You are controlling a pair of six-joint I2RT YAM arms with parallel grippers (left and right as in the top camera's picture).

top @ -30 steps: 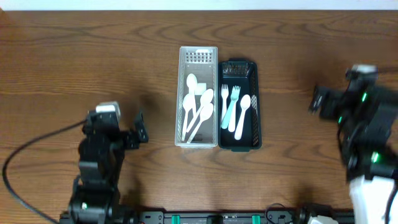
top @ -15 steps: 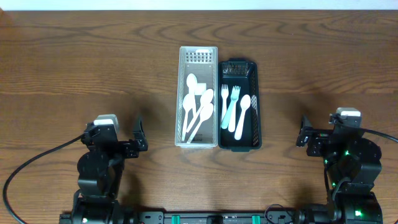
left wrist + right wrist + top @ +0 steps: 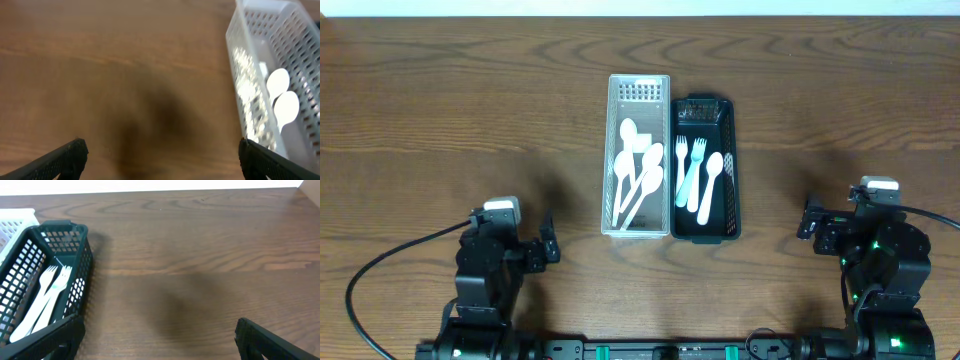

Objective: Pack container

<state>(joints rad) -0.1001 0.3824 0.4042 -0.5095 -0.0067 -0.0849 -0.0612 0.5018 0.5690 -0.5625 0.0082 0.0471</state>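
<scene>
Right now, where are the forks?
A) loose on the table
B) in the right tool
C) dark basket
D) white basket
C: both forks lie inside the dark basket, beside a spoon.

Perforated plastic basket (image 3: 640,90) (translucent) on smooth wood table (image 3: 470,100).

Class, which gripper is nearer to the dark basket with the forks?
Right. The right gripper sits just off the dark basket on its right side; the left gripper is beyond the white basket on the other side.
</scene>
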